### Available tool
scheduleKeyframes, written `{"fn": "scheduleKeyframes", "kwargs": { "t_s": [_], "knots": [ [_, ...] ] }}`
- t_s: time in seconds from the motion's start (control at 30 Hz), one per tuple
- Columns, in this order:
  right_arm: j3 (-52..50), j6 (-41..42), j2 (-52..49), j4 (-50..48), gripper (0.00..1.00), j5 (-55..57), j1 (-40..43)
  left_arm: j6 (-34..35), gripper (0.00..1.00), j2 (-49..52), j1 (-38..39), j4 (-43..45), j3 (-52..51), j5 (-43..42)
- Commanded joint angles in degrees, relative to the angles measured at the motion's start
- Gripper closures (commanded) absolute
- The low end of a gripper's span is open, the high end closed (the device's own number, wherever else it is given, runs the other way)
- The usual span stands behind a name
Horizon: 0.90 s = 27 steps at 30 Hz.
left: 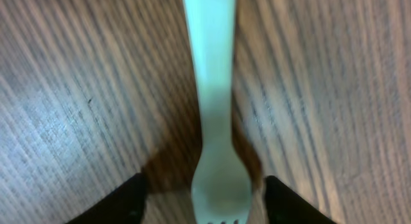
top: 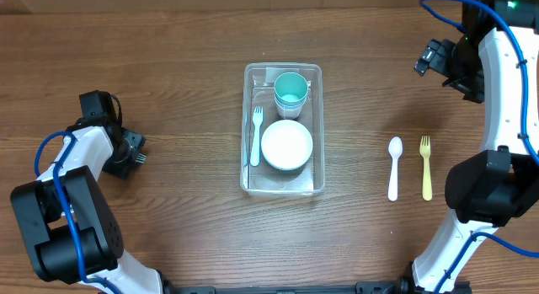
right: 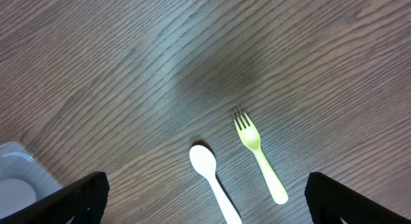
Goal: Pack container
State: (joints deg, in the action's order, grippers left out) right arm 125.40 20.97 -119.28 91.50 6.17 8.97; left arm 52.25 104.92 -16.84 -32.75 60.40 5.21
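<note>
The container [top: 318, 151] sits at the centre of the table [top: 168, 58], holding a teal cup [top: 291, 92], a white bowl [top: 286, 145] and a pale fork [top: 256, 136]. Left gripper [top: 135, 151], at the table's left side, half open and closing: its fingers [left: 128, 198] stand clear on either side of a second pale fork [left: 215, 121] (blurred, close to the lens). Right gripper [top: 428, 58] spread wide, empty, above a white spoon [top: 394, 166] and a yellow fork [top: 426, 166] lying side by side right of the container

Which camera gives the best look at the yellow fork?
The right wrist view: the yellow fork lies whole and close, tines clear. Overhead shows it whole but small, beside the white spoon. The left wrist view does not show it.
</note>
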Motion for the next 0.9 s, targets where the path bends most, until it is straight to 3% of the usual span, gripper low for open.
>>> {"fn": "scheduleKeyframes", "kwargs": {
  "t_s": [0.0,0.13,0.57,0.67,0.87],
  "knots": [
    [1.4,0.3,2.2,-0.2,0.00,0.2,0.0,1.6,0.57,3.3,0.3,1.3,-0.2,-0.8],
    [1.4,0.3,2.2,-0.2,0.00,0.2,0.0,-0.5,0.66,3.3,0.4,1.3,0.4,-2.2],
    [1.4,0.3,2.2,-0.2,0.00,0.2,0.0,-4.5,0.72,3.2,0.4,-6.8,7.6,-2.0],
    [1.4,0.3,2.2,-0.2,0.00,0.2,0.0,-4.5,0.80,3.2,0.4,-7.3,7.7,-2.1],
    [1.4,0.3,2.2,-0.2,0.00,0.2,0.0,-4.5,0.76,3.2,0.4,-7.5,7.7,-2.1]
  ]
}}
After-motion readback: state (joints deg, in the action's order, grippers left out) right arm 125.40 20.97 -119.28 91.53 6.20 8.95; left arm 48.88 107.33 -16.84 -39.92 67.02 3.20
